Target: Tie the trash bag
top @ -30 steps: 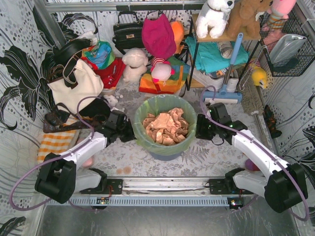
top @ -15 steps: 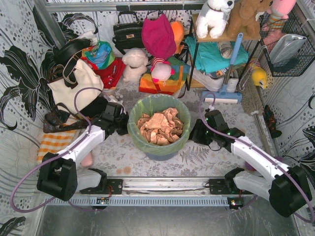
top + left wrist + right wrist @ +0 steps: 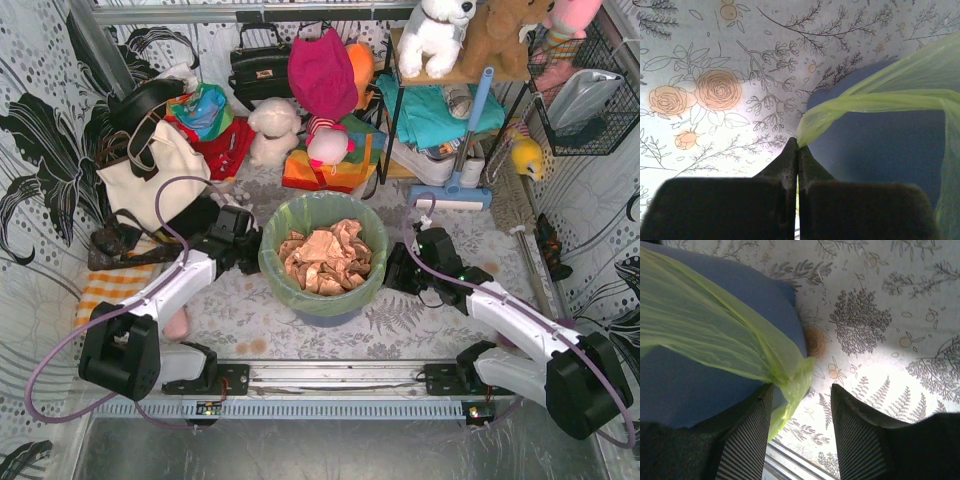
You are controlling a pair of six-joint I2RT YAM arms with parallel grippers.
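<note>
— Left end effector (image 3: 798, 145) first: what is it doing?
— Its jaws are pressed together with no gap, and a twisted strand of the trash bag (image 3: 875, 100) comes out from between the tips. It is clamped on that strand. In the left wrist view, the green plastic runs off to the right, drawn fairly taut across the dark blue bin (image 3: 880, 145).
— And the right end effector (image 3: 801, 390)?
— Its fingers (image 3: 747, 440) are spread apart. A bunched fold of the green plastic hangs against the inner face of the finger that lies over the bin. The other finger stands clear of it, above the patterned cloth of the table (image 3: 880, 315). Nothing is pinched on that side.
— Where does the bag sit overall?
— From the top camera, it lines the round bin in the middle of the table, between the two arms, with its rim folded out over the bin's edge. Crumpled paper (image 3: 325, 258) fills the inside. The left end effector is at the bag's left rim. The right one is just beside the bin's right side, low against the wall.
— Is the bag's mouth closed?
— No, it is wide open, and the paper shows plainly from above
</note>
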